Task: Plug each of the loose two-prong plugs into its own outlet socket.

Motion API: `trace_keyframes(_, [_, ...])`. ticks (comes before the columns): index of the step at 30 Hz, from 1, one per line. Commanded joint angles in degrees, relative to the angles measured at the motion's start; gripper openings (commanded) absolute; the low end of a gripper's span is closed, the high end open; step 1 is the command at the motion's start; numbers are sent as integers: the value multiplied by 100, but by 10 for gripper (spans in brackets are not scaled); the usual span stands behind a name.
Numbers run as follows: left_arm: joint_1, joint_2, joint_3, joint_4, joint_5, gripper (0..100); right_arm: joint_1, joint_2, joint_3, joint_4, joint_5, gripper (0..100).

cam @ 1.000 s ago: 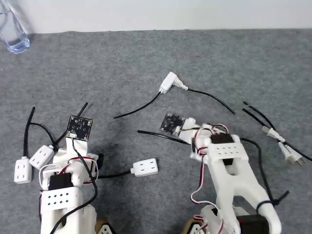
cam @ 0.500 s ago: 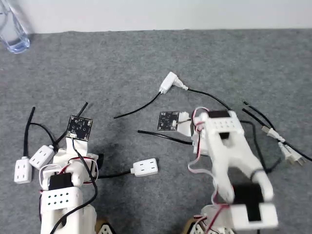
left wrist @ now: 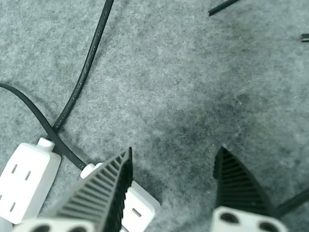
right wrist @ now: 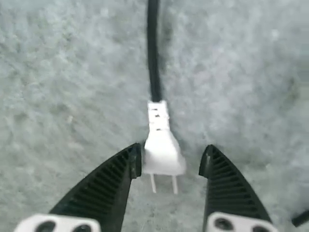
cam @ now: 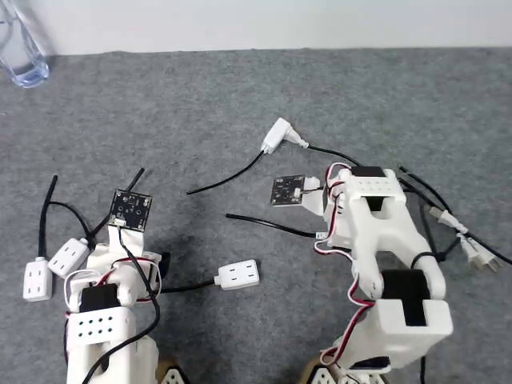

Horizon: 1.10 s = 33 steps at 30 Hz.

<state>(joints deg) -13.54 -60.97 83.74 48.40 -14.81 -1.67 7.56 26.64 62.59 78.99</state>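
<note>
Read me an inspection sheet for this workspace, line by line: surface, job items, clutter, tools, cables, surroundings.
Surface: grey mat, flat.
Job's things: mid-table socket and left sockets, empty; far plug, in its socket; right-side plugs, loose.
Clutter: clear container, far corner.
Tools: left tool open over the mat; right tool open, straddling a plug.
Cables: black cords, loose.
Surroundings: white wall.

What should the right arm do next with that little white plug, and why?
Probably close the right gripper on the white plug: the plug's body sits between the open jaws, prongs toward the camera, and nothing is gripped yet.
</note>
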Motion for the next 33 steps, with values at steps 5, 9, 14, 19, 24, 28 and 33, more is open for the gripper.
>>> trace_keyframes(5, [35, -79, -13, -123, -53, 254, 198, 462, -308, -242, 264, 192])
trace_keyframes(9, [35, -79, -13, -123, -53, 254, 127, 567, -440, -277, 264, 144])
trace_keyframes(14, [35, -79, -13, -123, -53, 254, -40, 532, -589, -198, 264, 133])
trace_keyframes(19, [35, -79, -13, -123, -62, 254, -136, 549, -615, -136, 237, 134])
trace_keyframes(24, [35, -79, -13, -123, -62, 254, -154, 523, -633, 92, -26, 234])
trace_keyframes(28, [35, -79, -13, -123, -62, 254, -286, 479, -624, 75, -53, 223])
trace_keyframes(33, [26, -79, -13, -123, -62, 254, -497, 497, -624, 48, 220, 174])
